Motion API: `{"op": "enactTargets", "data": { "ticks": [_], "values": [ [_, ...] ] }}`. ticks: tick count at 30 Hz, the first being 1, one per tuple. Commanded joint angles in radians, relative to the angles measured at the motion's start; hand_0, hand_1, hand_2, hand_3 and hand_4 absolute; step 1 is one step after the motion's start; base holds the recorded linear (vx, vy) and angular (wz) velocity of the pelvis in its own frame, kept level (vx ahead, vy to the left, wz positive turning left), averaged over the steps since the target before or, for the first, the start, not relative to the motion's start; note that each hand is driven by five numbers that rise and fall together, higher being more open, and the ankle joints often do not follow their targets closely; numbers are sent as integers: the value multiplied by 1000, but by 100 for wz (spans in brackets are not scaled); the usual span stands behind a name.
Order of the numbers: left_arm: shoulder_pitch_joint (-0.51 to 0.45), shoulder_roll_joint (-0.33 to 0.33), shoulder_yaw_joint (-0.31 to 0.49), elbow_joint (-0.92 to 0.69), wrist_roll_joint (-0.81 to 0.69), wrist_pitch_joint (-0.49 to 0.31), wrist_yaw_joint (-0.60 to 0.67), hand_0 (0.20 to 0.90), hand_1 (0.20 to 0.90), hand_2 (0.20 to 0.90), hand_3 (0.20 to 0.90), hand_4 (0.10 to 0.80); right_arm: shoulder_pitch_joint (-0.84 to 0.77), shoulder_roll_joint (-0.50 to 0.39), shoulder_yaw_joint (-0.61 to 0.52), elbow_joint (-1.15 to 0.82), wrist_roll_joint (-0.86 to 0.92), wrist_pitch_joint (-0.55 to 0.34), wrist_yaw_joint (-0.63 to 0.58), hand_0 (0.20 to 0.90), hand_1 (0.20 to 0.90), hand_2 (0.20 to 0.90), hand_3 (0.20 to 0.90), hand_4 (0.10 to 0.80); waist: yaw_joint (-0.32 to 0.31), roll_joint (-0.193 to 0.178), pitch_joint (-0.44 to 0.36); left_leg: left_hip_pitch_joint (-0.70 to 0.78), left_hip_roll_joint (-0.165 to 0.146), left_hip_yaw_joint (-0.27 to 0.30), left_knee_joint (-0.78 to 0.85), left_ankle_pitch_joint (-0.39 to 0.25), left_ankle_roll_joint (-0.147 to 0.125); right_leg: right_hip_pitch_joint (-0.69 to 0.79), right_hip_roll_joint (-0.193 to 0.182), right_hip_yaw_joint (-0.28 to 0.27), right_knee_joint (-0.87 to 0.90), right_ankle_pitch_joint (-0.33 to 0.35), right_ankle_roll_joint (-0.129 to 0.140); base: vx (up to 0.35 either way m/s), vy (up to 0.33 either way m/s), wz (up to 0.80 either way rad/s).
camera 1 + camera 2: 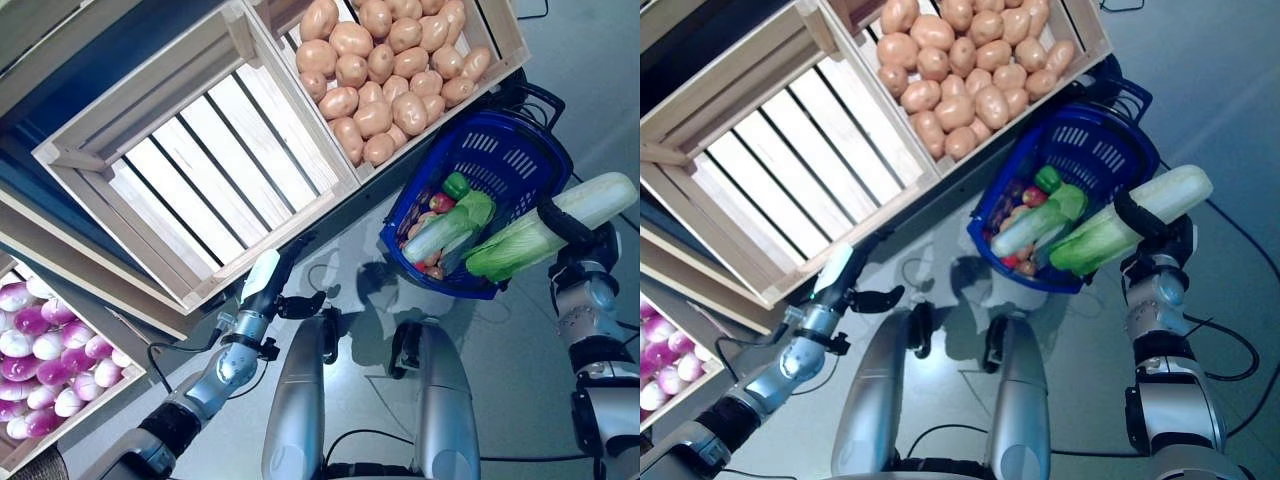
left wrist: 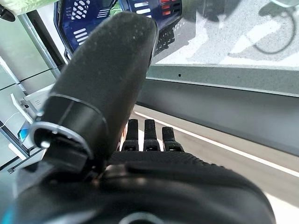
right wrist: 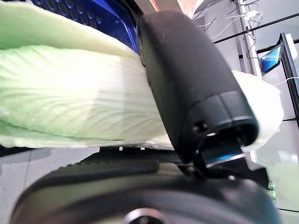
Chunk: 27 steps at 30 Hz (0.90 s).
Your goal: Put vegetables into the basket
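Right hand (image 1: pixel 1152 228) is gripping a long napa cabbage (image 1: pixel 1130 222) around its middle, the dark thumb and fingers wrapping over the pale stalk; the right wrist view is showing the thumb pressing across the ribbed white-green leaf. The cabbage is lying tilted, its white stem end pointing up and away to the robot's right, its leafy green end reaching over the near rim of the blue basket (image 1: pixel 520 150) without being let go. Inside the basket another long pale-green vegetable (image 1: pixel 445 228) is lying slantwise, with a green pepper (image 1: pixel 457 184) and a red vegetable (image 1: pixel 441 203) just beside it and a few small reddish pieces showing lower down. The basket is standing on the grey floor (image 1: pixel 520 340), touching the corner of a wooden crate (image 1: pixel 500 30) that is holding a heap of potatoes (image 1: pixel 385 70).

Left hand (image 1: pixel 262 283) is hanging idle well apart from the basket, near the front edge of an empty slatted wooden crate (image 1: pixel 190 160); its fingers are stretching out straight in the left wrist view and holding nothing. Further to the robot's left, a third crate (image 1: pixel 115 385) is holding purple-and-white turnips (image 1: pixel 40 355).
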Motion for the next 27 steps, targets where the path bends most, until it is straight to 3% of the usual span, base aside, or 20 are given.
{"op": "enactTargets", "data": {
  "ticks": [1,19,27],
  "values": [
    [-15,7,29,-155,-13,-107,49,900,900,900,900,800,-127,-156,-33,-45,15,-110,42,900,900,900,900,800,1,29,-5,46,-30,13,98,-108,73,65,-9,-40,-15,42,-77,-25,-39,8],
    [42,33,32,-191,-7,-135,15,900,900,900,900,800,-94,-174,-6,-72,-21,-49,138,900,900,900,900,800,18,13,-22,104,-12,-15,92,-47,54,156,4,-70,-51,41,-100,18,-3,4],
    [63,35,32,-181,-18,-130,8,900,900,900,900,800,-96,-183,10,-70,-47,-4,200,900,900,900,900,800,34,-6,-55,204,-1,-9,3,-39,48,262,14,-75,-149,67,-92,44,93,3]
  ]
}}
